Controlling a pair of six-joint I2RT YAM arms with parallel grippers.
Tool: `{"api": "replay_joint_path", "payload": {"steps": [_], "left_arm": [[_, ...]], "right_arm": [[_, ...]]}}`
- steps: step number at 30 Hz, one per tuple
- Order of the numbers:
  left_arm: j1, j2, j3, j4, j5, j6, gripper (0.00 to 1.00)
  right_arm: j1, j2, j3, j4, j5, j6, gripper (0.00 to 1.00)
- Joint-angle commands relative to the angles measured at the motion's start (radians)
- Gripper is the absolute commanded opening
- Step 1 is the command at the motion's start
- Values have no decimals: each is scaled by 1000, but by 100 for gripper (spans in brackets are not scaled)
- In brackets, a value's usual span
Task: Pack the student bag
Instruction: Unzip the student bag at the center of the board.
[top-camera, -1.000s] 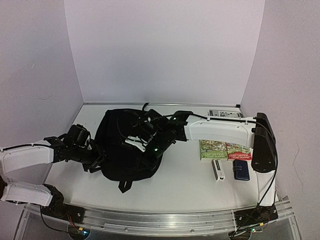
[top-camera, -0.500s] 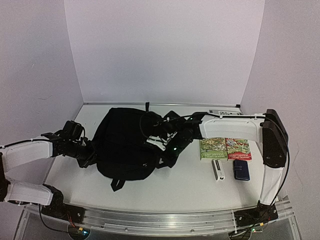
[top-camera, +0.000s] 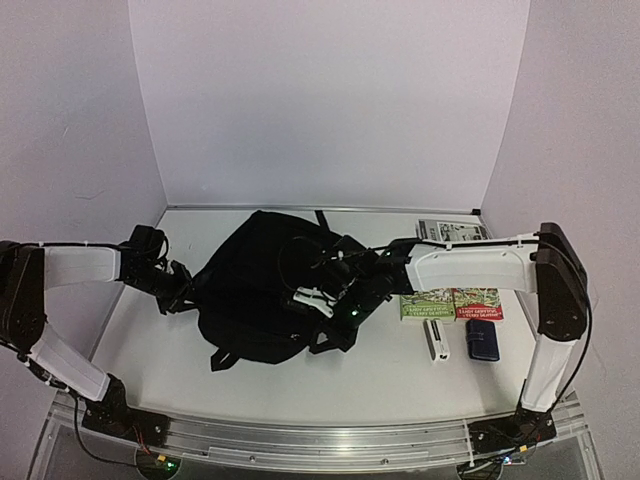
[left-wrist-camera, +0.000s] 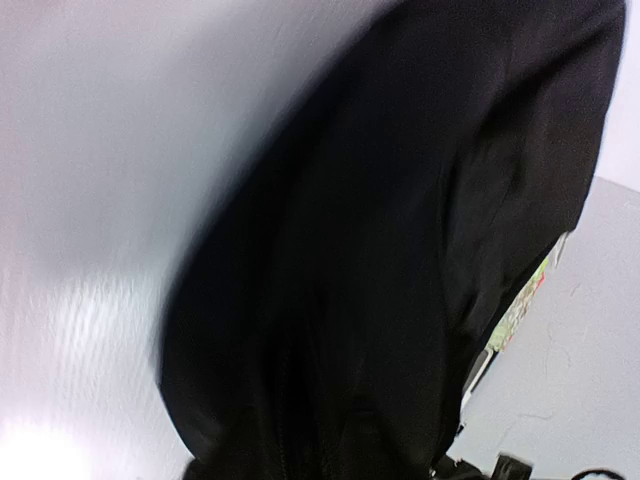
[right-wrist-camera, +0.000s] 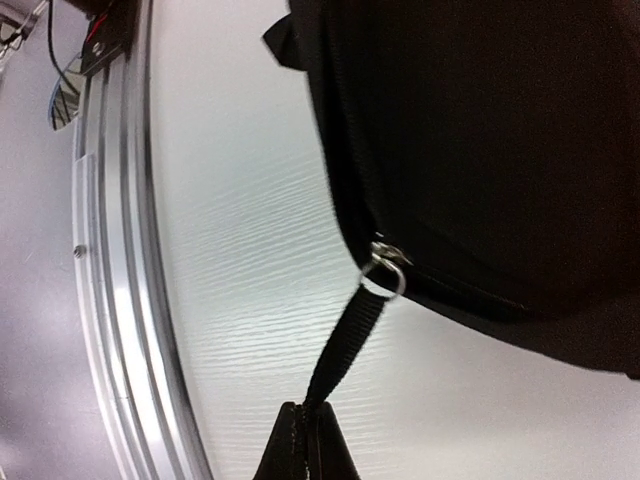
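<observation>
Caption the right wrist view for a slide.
Right gripper pinching the black webbing strap on the large black fabric backpack.

The left arm (top-camera: 75, 268), at 9 o'clock in the top view, has white shells on its long links and black joints between them. A thin black cable runs along the forearm shell. Its wrist and the left gripper (top-camera: 188, 294) are black and blocky.

The right arm (top-camera: 470, 265), at 3 o'clock, has a long white forearm shell, a rounded black elbow housing (top-camera: 558, 285) and a white upper link, with a black cable looping alongside. A green light (top-camera: 352, 313) glows on its black wrist.

The left base (top-camera: 105, 412) at 7 o'clock and the right base (top-camera: 512, 430) at 5 o'clock are black.

In the right wrist view, the right gripper (right-wrist-camera: 304, 415) at 6 o'clock shows two black tapered fingers.
</observation>
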Motion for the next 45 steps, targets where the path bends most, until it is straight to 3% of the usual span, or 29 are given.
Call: {"api": "replay_joint_path", "payload": {"steps": [1, 5, 12, 17, 24, 29, 35, 39, 45], "left_arm": [[6, -59, 65, 68, -63, 39, 49], [-64, -211, 8, -27, -126, 9, 69], [-236, -415, -100, -93, -190, -94, 76], [-306, -532, -122, -78, -160, 52, 77], [-308, -673, -100, -70, -94, 293, 79], [-310, -646, -105, 18, -160, 400, 71], [-379, -545, -71, 100, -154, 508, 71], [-555, -402, 11, 28, -314, 589, 71], [-819, -65, 219, -140, -534, 732, 72]], "right_arm": [[21, -5, 62, -117, -6, 22, 0], [22, 92, 178, -115, -6, 37, 0], [42, 225, 378, -114, -71, 102, 0], [46, 247, 429, -114, -92, 121, 0], [11, 172, 301, -114, -75, 119, 0], [-72, 143, 243, -113, -147, 154, 0], [-88, 136, 225, -113, -197, 172, 0], [-115, 143, 227, -111, -215, 185, 0], [-136, 140, 216, -109, -223, 189, 0]]}}
